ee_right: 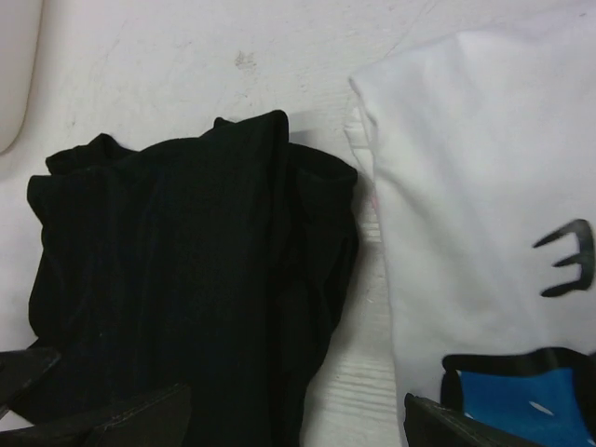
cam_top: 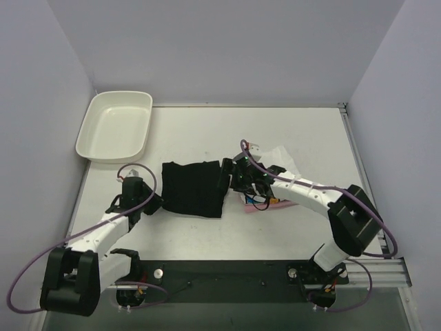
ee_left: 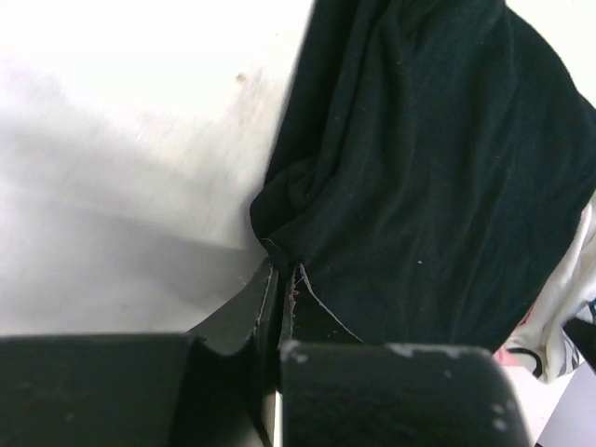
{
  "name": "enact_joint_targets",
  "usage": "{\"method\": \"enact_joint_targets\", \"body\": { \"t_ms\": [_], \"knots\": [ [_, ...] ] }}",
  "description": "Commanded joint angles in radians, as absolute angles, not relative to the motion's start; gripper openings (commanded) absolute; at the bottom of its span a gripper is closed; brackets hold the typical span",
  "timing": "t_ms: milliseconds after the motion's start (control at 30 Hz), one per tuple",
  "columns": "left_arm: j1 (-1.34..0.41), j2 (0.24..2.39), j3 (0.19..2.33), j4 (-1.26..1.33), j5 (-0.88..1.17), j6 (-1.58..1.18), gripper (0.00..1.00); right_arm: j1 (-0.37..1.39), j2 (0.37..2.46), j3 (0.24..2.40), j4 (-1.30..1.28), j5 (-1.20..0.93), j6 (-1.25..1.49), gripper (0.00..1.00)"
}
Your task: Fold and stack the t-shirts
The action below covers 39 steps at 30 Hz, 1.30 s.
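Observation:
The black t-shirt [cam_top: 193, 187] lies folded in a rough rectangle mid-table. My left gripper [cam_top: 153, 203] is at its near left corner, jaws shut on a bunched bit of the black t-shirt [ee_left: 438, 168] right at the gripper [ee_left: 279, 272] tips. My right gripper [cam_top: 231, 181] hovers open at the shirt's right edge. Its fingers [ee_right: 121, 419] straddle the black t-shirt [ee_right: 186, 289] edge and a strip of bare table. The white printed t-shirt [ee_right: 475, 186] lies just right of that, under the right arm [cam_top: 279, 155], with a pink t-shirt [cam_top: 258, 207] peeking out beneath.
A white plastic tray [cam_top: 115, 125] stands at the back left corner, its rim [ee_right: 14, 65] also showing in the right wrist view. Walls close in the table on the left, back and right. The right arm reaches over the white and pink shirts.

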State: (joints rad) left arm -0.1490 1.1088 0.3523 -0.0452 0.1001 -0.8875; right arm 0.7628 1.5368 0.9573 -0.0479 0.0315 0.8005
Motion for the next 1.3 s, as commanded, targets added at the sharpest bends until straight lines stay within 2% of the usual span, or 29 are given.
{"method": "enact_joint_targets", "body": {
  "t_ms": [0, 267, 867, 967, 1033, 1133, 1167, 1233, 1267],
  "knots": [
    [-0.15, 0.964, 0.347, -0.238, 0.066, -0.89, 0.0, 0.772, 1.626, 1.041, 0.028, -0.032, 0.773, 1.0],
    [-0.149, 0.818, 0.336, -0.37, 0.081, -0.884, 0.0, 0.775, 1.782, 1.147, 0.043, -0.063, 0.756, 1.0],
    [-0.15, 0.804, 0.311, -0.359, 0.106, -0.868, 0.0, 0.779, 1.922, 1.215, 0.003, 0.048, 0.707, 1.0],
    [-0.15, 0.804, 0.313, -0.36, 0.107, -0.867, 0.0, 0.779, 1.954, 1.233, 0.003, 0.046, 0.713, 0.98],
    [-0.15, 0.801, 0.313, -0.367, 0.109, -0.865, 0.0, 0.779, 1.973, 1.246, 0.003, 0.04, 0.719, 0.91],
    [-0.15, 0.79, 0.31, -0.373, 0.112, -0.865, 0.0, 0.781, 2.008, 1.259, 0.003, 0.025, 0.726, 0.76],
    [-0.15, 0.785, 0.308, -0.377, 0.112, -0.865, 0.0, 0.781, 2.014, 1.262, 0.003, 0.02, 0.73, 0.63],
    [-0.15, 0.778, 0.305, -0.382, 0.113, -0.865, 0.0, 0.782, 2.026, 1.27, 0.003, 0.015, 0.738, 0.48],
    [-0.15, 0.778, 0.304, -0.385, 0.114, -0.865, 0.0, 0.782, 2.029, 1.275, 0.003, 0.015, 0.739, 0.34]
  ]
}}
